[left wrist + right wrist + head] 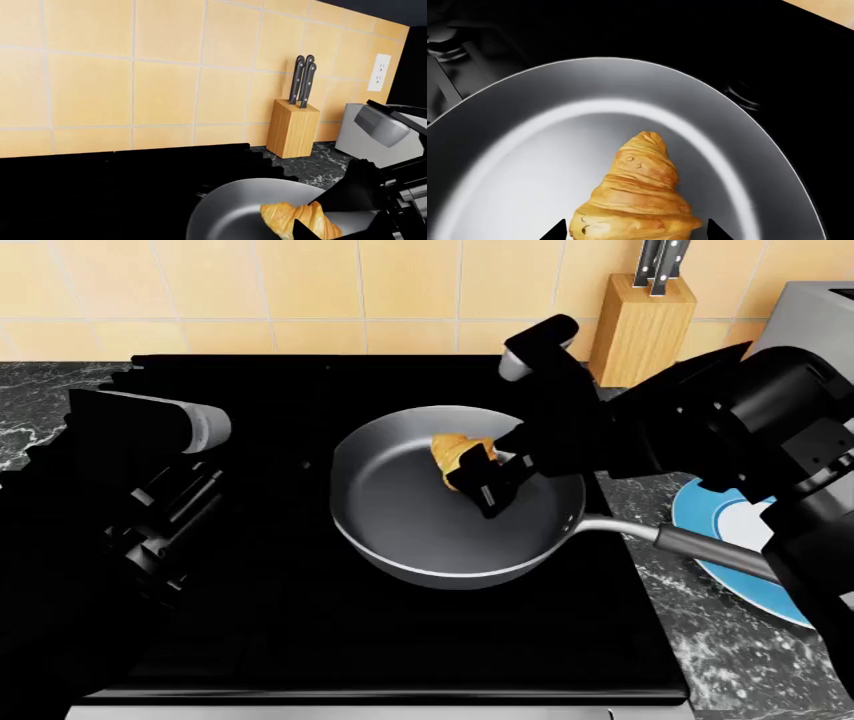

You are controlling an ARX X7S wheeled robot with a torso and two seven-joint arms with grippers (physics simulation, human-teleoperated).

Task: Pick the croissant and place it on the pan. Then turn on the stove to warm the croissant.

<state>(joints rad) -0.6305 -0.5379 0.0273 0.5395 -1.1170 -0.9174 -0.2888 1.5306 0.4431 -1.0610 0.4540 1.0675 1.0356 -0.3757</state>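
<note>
The dark grey pan (400,530) sits on the black stove (267,640), its long handle (694,545) pointing right. The golden croissant (458,452) is over the pan's far side, and my right gripper (483,480) is shut on it. In the right wrist view the croissant (640,200) fills the space between both black fingertips (557,231), with the pan (527,150) beneath. The left wrist view shows the croissant (293,217) over the pan (227,210). My left gripper (154,535) hangs over the stove left of the pan, dark against dark. The stove's knobs are out of view.
A wooden knife block (643,330) stands at the back right, beside a white toaster (801,310). A blue-rimmed plate (721,530) lies on the marble counter (721,660) right of the stove, partly under my right arm. Tiled wall behind.
</note>
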